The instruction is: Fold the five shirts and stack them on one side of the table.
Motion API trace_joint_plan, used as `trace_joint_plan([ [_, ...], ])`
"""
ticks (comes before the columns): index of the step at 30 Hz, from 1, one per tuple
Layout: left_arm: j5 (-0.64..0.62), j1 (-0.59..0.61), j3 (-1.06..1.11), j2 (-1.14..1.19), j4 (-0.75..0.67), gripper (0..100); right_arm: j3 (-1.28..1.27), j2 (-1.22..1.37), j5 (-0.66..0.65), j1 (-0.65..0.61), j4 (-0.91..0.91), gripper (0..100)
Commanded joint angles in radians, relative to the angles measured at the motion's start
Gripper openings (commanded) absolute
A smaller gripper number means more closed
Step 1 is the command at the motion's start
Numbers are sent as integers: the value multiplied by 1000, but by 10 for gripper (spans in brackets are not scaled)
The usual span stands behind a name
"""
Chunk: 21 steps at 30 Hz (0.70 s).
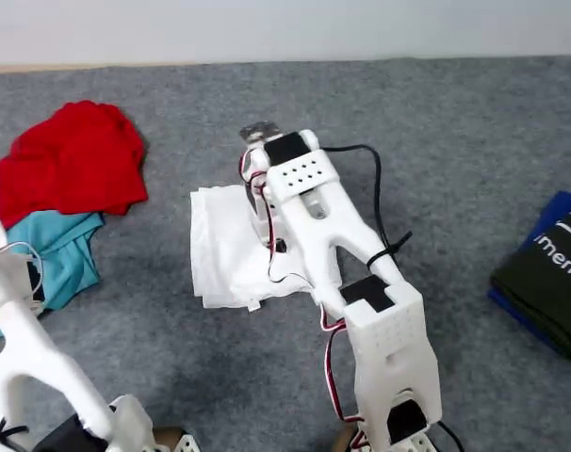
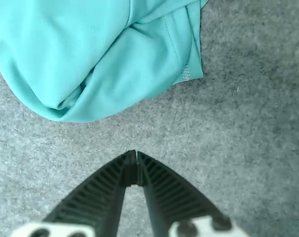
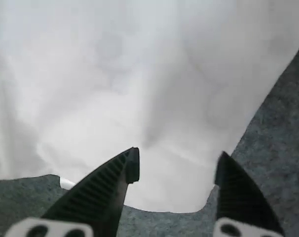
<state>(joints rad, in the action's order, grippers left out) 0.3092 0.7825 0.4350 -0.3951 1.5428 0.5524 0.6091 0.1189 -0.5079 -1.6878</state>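
A crumpled white shirt [image 1: 224, 250] lies in the middle of the grey table [image 1: 455, 141]. My right arm [image 1: 300, 179] stretches over it. My right gripper [image 3: 176, 165] stands open just above the white shirt [image 3: 139, 74] near its edge, with nothing between the fingers. A teal shirt [image 1: 64, 250] lies bunched at the left, partly under a red shirt [image 1: 73, 160]. My left gripper [image 2: 136, 158] is shut and empty over bare table, a short way from the teal shirt [image 2: 90, 54]. A folded black shirt [image 1: 554, 278] rests on a blue one [image 1: 561, 209] at the right edge.
My left arm [image 1: 22, 330] stands at the lower left, next to the teal shirt. Grey felt [image 1: 172, 377] covers the table between the arms, and more of it stretches between the white shirt and the stack at the right.
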Motion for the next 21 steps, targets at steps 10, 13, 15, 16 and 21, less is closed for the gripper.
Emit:
trace_joint_plan([
  [10, -3, 2, 54, -32, -15, 7, 55, 148, 34, 33, 133, 351],
  [13, -3, 0, 53, -32, -17, 7, 55, 203, 31, 31, 133, 349],
  [15, -3, 0, 54, -32, -17, 7, 55, 226, 31, 36, 119, 337],
  [16, -3, 0, 56, -32, -17, 7, 55, 236, 31, 41, 104, 308],
  [21, -3, 0, 58, -32, -14, 7, 55, 231, -84, 70, 82, 9],
])
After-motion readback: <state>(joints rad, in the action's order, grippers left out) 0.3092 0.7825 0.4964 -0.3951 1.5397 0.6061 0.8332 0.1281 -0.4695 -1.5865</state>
